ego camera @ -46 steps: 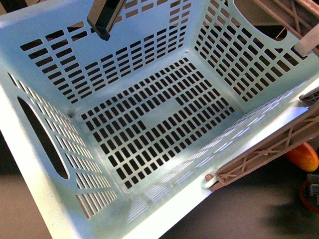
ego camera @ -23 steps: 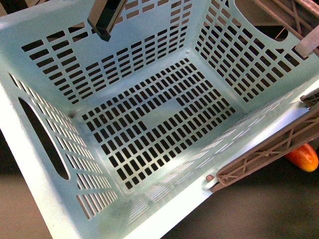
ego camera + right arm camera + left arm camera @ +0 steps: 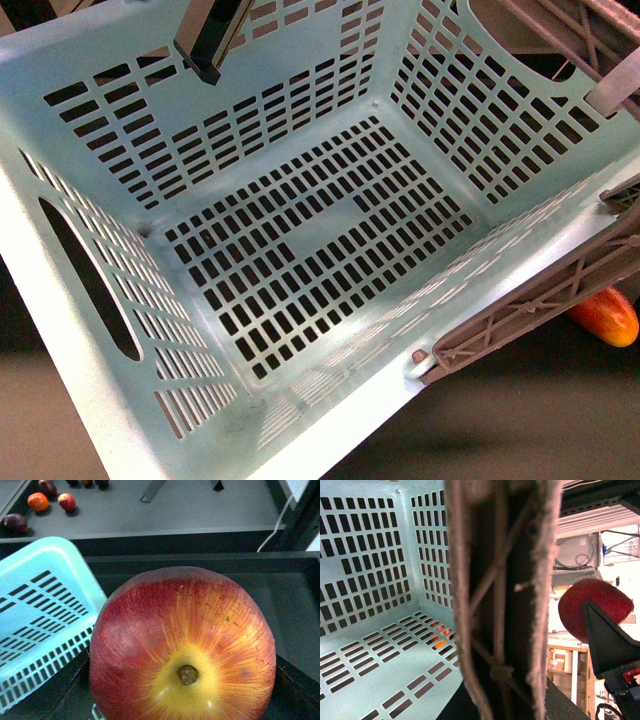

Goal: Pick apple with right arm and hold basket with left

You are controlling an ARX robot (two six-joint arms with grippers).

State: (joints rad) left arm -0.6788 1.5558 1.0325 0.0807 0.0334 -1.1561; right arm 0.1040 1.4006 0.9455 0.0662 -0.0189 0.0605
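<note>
the right gripper [image 3: 594,614] is clamped on the red apple [image 3: 182,645], one black finger [image 3: 609,642] against it, just outside the basket [image 3: 60,130]. the left gripper [image 3: 210,45] is at the brown handle [image 3: 495,605], with a finger on either side of it; i cannot tell whether its fingers are closed.

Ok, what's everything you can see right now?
Basket: one, pale mint-blue, slotted, empty, fills front view.
Handle: brown lattice, on the basket's right rim.
Apple: one, red with yellow blush, aloft beside the basket.
Elongated fruit: one, red-orange, on the dark surface beyond the handle.
Small fruits: several, orange, red, dark maroon, on a grey surface farther off.
Black bar: one, above the basket's far wall, likely a robot part.
Right gripper: dark, holding the apple.
Left gripper: fingertips on either side of the handle; handle fills its view, state unclear.
</note>
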